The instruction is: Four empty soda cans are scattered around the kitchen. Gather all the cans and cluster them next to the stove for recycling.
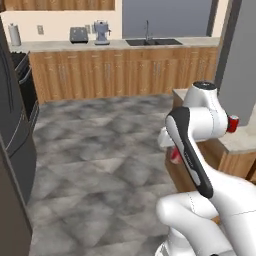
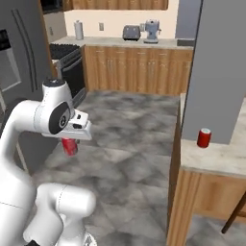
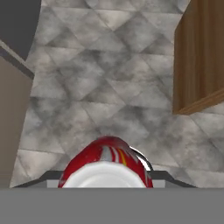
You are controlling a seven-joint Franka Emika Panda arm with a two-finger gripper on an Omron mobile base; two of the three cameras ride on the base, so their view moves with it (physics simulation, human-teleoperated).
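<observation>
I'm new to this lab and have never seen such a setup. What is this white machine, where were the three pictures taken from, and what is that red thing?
It is a white robot arm on a driving base in a simulated kitchen. Two pictures come from cameras on the base, behind the arm to its left and right. The third looks along the claw down at the grey floor. The claw is shut on a red soda can, carried above the floor. A second can stands on the light counter to the right. The stove is at the far left, beside the wooden cabinets. A toaster sits on the far counter.
</observation>
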